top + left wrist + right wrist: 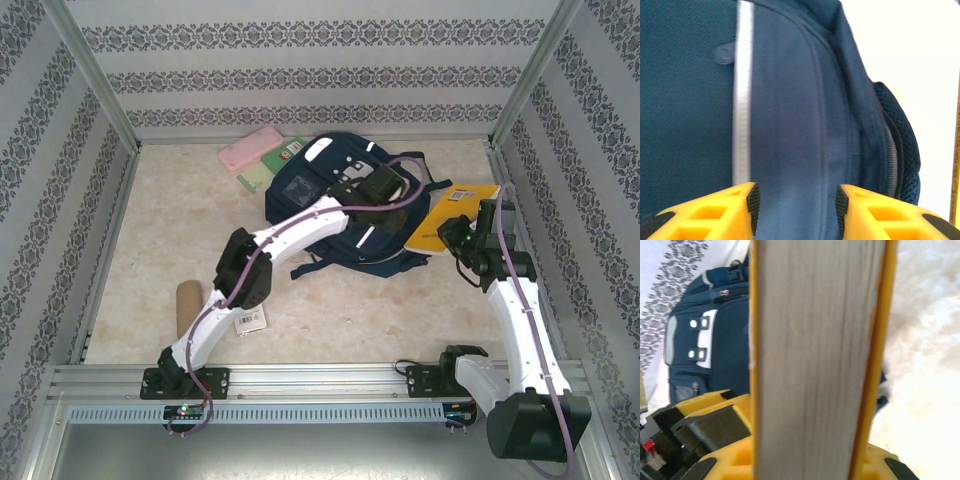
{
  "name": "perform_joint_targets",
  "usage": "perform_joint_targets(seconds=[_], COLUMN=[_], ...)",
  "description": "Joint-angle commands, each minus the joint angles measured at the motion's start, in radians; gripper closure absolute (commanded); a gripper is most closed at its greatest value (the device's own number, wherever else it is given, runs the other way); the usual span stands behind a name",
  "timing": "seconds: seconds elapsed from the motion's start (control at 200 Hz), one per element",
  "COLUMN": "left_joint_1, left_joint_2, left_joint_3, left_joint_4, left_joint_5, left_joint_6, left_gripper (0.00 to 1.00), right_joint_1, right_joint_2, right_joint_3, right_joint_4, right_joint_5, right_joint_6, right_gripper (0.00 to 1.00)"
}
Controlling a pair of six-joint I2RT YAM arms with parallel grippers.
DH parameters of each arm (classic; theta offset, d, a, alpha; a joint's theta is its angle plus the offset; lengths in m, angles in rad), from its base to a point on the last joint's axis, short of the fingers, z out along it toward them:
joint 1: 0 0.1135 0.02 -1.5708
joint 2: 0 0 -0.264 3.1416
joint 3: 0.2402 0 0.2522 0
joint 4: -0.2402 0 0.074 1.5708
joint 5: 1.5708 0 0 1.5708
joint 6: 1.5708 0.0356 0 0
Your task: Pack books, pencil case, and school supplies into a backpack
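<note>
White left arm [300,225] bends, tool [796,199] over backpack [790,100].

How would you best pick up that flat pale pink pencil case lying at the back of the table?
Take the flat pale pink oblong pencil case across its narrow width, near the middle, coming straight down from above. It lies flat and slanted, so the grip should probably be turned to straddle its two long edges.
</note>
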Motion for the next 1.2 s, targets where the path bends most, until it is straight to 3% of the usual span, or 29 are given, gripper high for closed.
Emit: perform_joint_targets(seconds=[0.0,0.23,0.41,0.465,0.595,0.624,0.709,0.984,1.194], left_joint_1=[-0.026,-0.06,-0.076,-0.076,-0.078,-0.078,-0.07,-0.016,0.032], left_joint_2=[0.066,0.155,0.21,0.222,0.221,0.211,0.169,-0.018,-0.09], left_joint_3=[0.088,0.146,0.168,0.174,0.19,0.192,0.188,0.203,0.247], left_joint_4=[-0.086,-0.109,-0.125,-0.132,-0.152,-0.153,-0.154,-0.12,-0.141], left_joint_5=[-0.09,-0.204,-0.338,-0.352,-0.407,-0.433,-0.483,-0.355,-0.168], left_joint_6=[0.077,0.147,0.181,0.187,0.184,0.179,0.149,0.085,0.018], left_gripper=[0.52,0.47,0.51,0.61,0.96,1.0,1.0,1.0,1.0], right_joint_1=[-0.006,-0.006,-0.006,-0.006,-0.006,-0.006,-0.008,-0.009,-0.009], right_joint_2=[-0.015,-0.01,-0.005,-0.004,-0.004,-0.004,-0.005,0.001,0.056], right_joint_3=[0.047,0.048,0.044,0.042,0.044,0.044,0.039,0.007,-0.042], right_joint_4=[-0.02,-0.014,0.0,0.005,0.007,0.006,0.007,0.044,0.288], right_joint_5=[0.044,0.029,0.004,-0.002,-0.004,-0.001,0.001,-0.008,-0.247], right_joint_6=[-0.047,-0.032,-0.017,-0.014,-0.02,-0.023,-0.023,-0.014,0.055], right_gripper=[1.0,1.0,1.0,1.0,1.0,1.0,1.0,1.0,1.0])
